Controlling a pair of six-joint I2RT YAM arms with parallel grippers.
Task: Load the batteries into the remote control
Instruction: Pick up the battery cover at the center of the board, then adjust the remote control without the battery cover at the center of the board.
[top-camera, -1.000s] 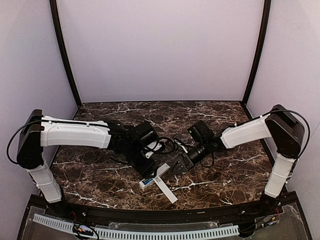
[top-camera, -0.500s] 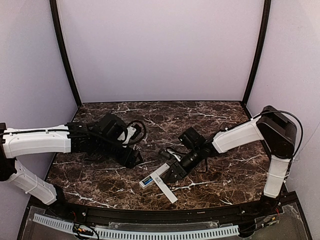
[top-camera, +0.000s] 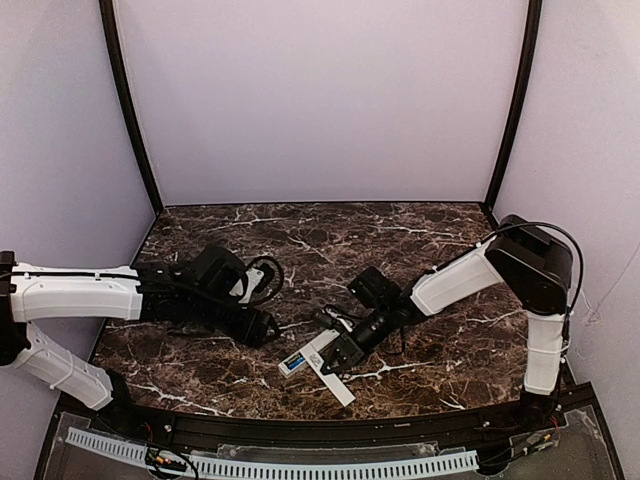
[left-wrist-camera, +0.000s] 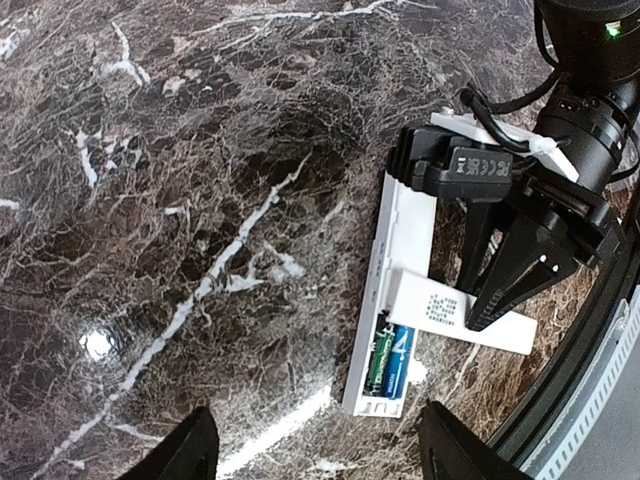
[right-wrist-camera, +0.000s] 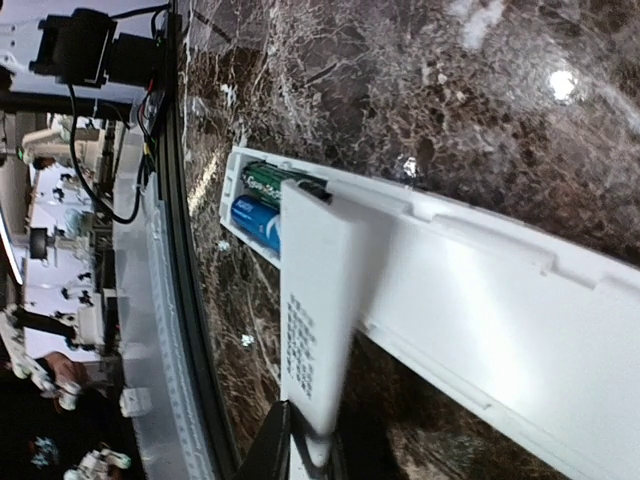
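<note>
White plastic remote control lies on the marble counter at lower centre of the top view, with blue and green batteries seated in its open bay. The right claw is pinched nearly closed on the middle of the loose battery cover, which lies crosswise over the remote; the left claw hangs wide open, empty. Best to swing the cover in line with the body, then slide it home flat.

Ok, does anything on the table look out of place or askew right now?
Yes. The battery cover sits askew across the remote control instead of being seated over its open compartment, so the batteries are left exposed. The right gripper is pinching it.
</note>
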